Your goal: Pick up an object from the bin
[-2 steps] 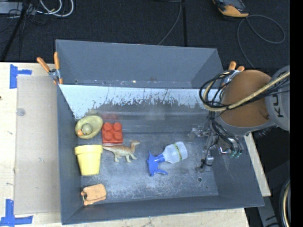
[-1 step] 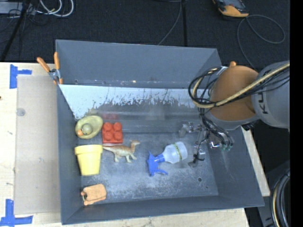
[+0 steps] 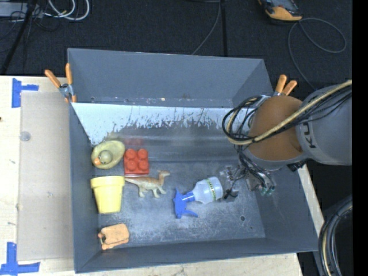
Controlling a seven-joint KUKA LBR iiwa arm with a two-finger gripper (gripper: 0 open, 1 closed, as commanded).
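The gripper hangs low over the right part of the bin, under the arm's orange wrist cover and its looped cables. Its tip is a dark tangle against the grey floor, so I cannot tell whether it is released or clenched, and nothing can be seen held in it. Its left edge comes right up to the base of a small clear spray bottle. The two may be touching, though the view does not settle that.

The bottle lies on its side on the floor, right of the middle, with its blue trigger head pointing away from the gripper towards the front left.

The other things lie well apart from the gripper on the left side. A tan toy dinosaur is nearest the bottle. Beyond it is a red building brick, with a yellow-green rounded thing (perhaps a toy fruit) just beside it. A yellow cup lies below those, and a small orange-tan piece sits near the front wall.
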